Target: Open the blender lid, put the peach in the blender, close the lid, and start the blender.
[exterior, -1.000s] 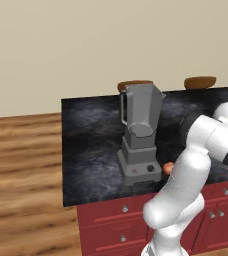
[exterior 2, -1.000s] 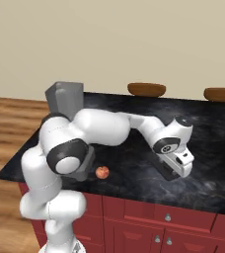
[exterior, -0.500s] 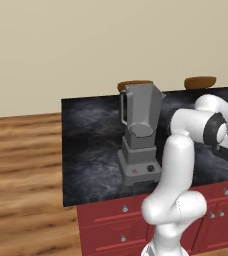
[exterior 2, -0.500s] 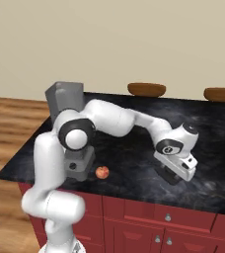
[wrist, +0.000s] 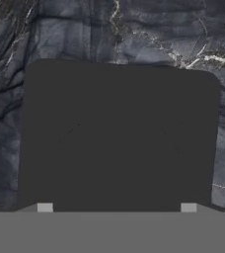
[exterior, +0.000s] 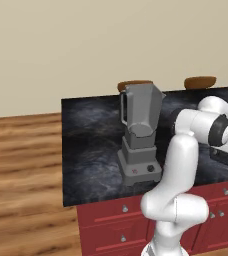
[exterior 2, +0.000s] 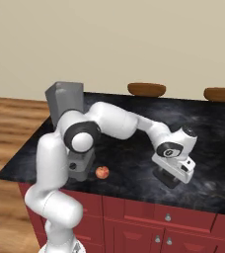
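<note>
Listing from the near edge outward: one red cabinet run (exterior 2: 149,217) with round silver knobs, under one black marble counter (exterior 2: 223,148).

One peach (exterior 2: 102,172), round, orange-red, near the counter's front edge, just beside the blender's base, with no clear long axis.

One blender (exterior: 140,135), grey, upright, long axis vertical; its tapered jar widens upward with the rim uncovered, its side handle is turned toward the counter's left end, and its stepped base shows a red mark and a black knob toward the cabinet side.

One blender lid (wrist: 118,136), a flat dark square with rounded corners, lying on the marble well to the right of the blender and directly under the hand.

One gripper (exterior 2: 168,177), pointed down at the counter, low over the lid; two light finger tips (wrist: 44,207) show at the lid's near edge, spread about as wide as the lid. Whether they clasp the lid or stand just free of it cannot be told.

Two brown stool tops (exterior 2: 146,89) beyond the counter's far edge.

One beige wall (exterior: 86,45) behind; one wood plank floor (exterior: 21,175) to the left.
</note>
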Controlling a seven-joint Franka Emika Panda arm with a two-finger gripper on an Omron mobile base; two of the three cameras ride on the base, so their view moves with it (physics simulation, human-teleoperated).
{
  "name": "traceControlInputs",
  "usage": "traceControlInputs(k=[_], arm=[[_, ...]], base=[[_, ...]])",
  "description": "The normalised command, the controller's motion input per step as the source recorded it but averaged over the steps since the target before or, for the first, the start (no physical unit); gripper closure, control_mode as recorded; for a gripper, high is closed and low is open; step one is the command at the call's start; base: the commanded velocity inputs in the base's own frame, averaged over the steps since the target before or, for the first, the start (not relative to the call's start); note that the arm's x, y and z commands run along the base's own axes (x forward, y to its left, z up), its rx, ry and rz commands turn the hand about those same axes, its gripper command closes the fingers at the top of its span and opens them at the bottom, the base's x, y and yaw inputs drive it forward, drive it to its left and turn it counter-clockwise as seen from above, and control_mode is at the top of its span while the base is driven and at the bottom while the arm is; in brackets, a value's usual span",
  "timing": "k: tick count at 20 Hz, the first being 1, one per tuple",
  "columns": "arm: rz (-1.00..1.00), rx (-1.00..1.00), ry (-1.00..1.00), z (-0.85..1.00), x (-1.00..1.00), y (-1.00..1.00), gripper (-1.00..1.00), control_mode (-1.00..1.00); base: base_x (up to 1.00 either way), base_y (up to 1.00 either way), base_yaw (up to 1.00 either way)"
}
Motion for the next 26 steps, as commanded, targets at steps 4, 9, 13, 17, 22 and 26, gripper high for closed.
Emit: traceControlInputs(k=[4,9,13,17,22,26], arm=[[0.0,-0.05,0.01,-0.12,0.0,0.36,-1.0,-1.0],[0.0,0.0,0.0,0.08,0.0,0.08,-1.0,-1.0],[0.0,-0.02,-0.03,0.46,0.0,0.0,-1.0,-1.0],[0.01,-0.02,-0.28,0.81,-0.22,0.06,-1.0,-1.0],[0.16,-0.01,-0.25,0.49,-0.37,0.42,-1.0,-1.0],[0.31,-0.05,-0.09,0.13,-0.35,0.7,-1.0,-1.0]], base=[[0.0,0.0,0.0],[0.0,0.0,0.0],[0.0,0.0,0.0],[0.0,0.0,0.0],[0.0,0.0,0.0],[0.0,0.0,0.0]])
